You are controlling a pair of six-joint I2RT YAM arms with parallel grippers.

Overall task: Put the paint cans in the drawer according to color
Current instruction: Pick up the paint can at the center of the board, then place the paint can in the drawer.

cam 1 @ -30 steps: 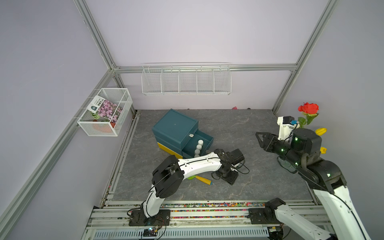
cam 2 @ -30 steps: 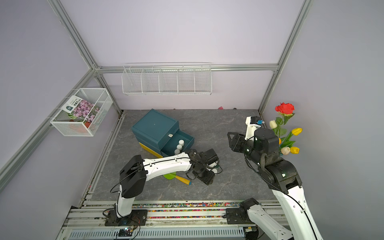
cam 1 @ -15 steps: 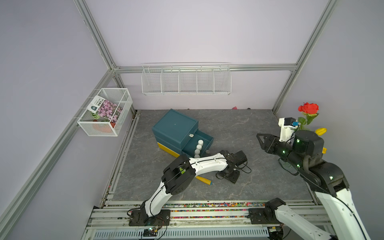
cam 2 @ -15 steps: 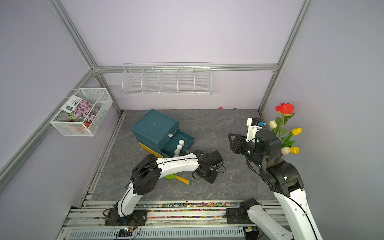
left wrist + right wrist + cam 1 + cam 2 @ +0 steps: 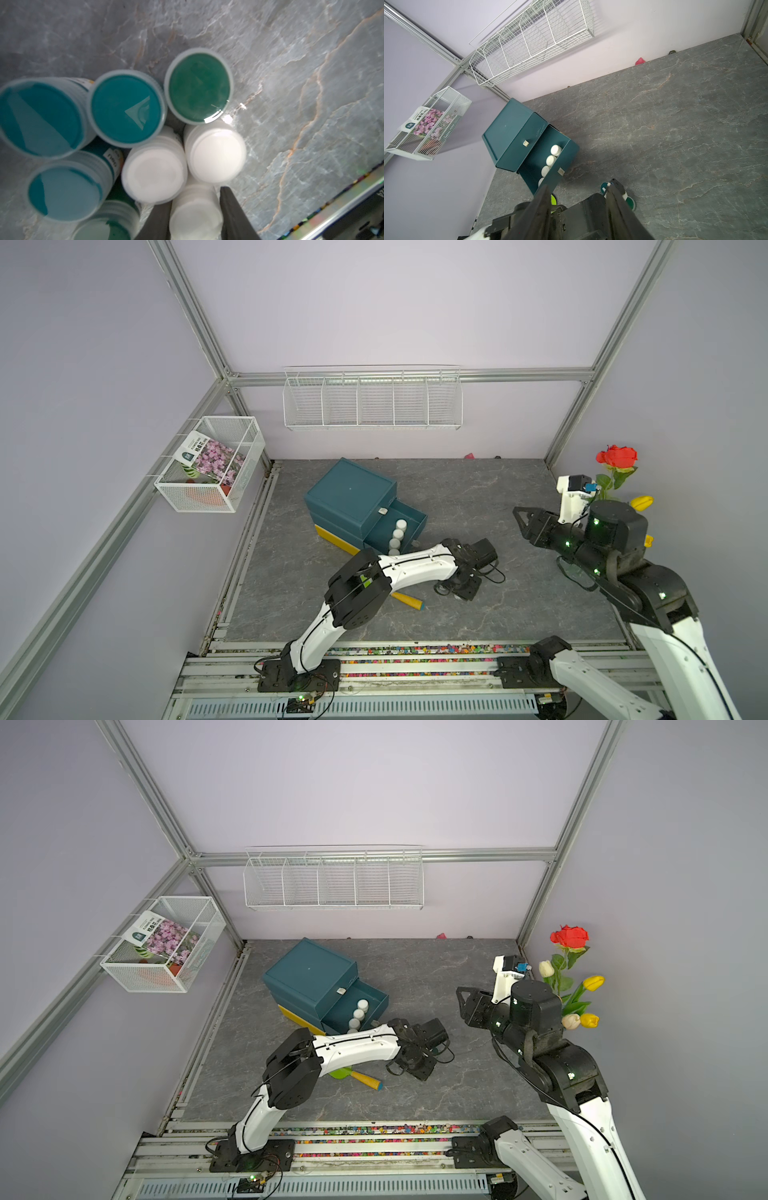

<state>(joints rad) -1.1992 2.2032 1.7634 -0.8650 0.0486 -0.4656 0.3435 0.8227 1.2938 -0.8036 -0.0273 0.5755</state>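
In the left wrist view, several paint cans stand clustered on the grey floor: teal-lidded ones (image 5: 126,108), a green one (image 5: 198,85) and white ones (image 5: 215,151). My left gripper (image 5: 194,199) is shut on a white paint can (image 5: 195,214), one finger on each side. In both top views the left gripper (image 5: 461,589) points down and hides the cluster. The teal cabinet (image 5: 353,493) has its drawer (image 5: 415,516) pulled out, with a row of white cans (image 5: 398,534) inside. My right gripper (image 5: 521,518) hovers open and empty, off to the right of the drawer.
A green scoop with a yellow handle (image 5: 407,600) lies under the left forearm. Artificial flowers (image 5: 617,460) stand by the right wall. A wire shelf (image 5: 372,400) hangs on the back wall and a wire basket (image 5: 212,464) on the left wall.
The left gripper has closed on the white can. The left arm's elbow has shifted right while its gripper stayed over the cans. The right arm has barely moved.
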